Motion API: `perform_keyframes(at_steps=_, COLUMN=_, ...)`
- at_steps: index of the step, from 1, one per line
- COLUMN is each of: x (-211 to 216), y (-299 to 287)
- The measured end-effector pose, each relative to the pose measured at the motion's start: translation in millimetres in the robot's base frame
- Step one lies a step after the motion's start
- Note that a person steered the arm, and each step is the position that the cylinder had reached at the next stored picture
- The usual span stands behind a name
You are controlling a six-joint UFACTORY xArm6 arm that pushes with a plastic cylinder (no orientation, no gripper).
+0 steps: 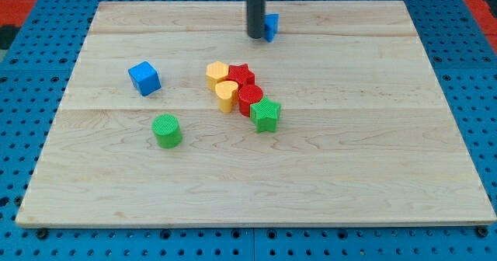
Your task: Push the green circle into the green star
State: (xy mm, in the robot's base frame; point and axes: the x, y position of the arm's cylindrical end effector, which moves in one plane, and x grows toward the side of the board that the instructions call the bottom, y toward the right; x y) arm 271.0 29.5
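The green circle (166, 130) lies left of the board's middle. The green star (265, 115) lies to its right, at the lower right end of a tight cluster of blocks. My tip (255, 36) is near the view's top, far above both green blocks, right beside a small blue block (270, 26) that it partly hides.
The cluster holds two yellow blocks (217, 74) (227, 95), a red star (241, 76) and a red circle (251, 99), touching the green star. A blue cube (144, 78) sits up left of the green circle. The wooden board (373, 175) rests on a blue pegboard.
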Motion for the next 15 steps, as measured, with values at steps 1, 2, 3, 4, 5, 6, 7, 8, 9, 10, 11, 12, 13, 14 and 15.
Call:
perform_keyframes(at_steps=1, x=-14, y=72)
perform_keyframes(at_steps=2, x=-6, y=61)
perform_keyframes(at_steps=3, x=-6, y=8)
perform_keyframes(at_steps=4, x=-40, y=13)
perform_keyframes(at_steps=5, x=-45, y=41)
perform_keyframes(at_steps=6, x=-45, y=96)
perform_keyframes(at_steps=7, x=-21, y=95)
perform_keyframes(at_steps=8, x=12, y=3)
perform_keyframes(at_steps=9, x=18, y=-106)
perform_keyframes(at_steps=10, x=121, y=-113)
perform_keyframes(at_steps=11, x=158, y=-129)
perform_keyframes(at_steps=12, x=150, y=-172)
perform_keyframes(at_steps=13, x=135, y=-217)
perform_keyframes(at_steps=14, x=87, y=-209)
perform_keyframes(at_steps=15, x=42, y=-230)
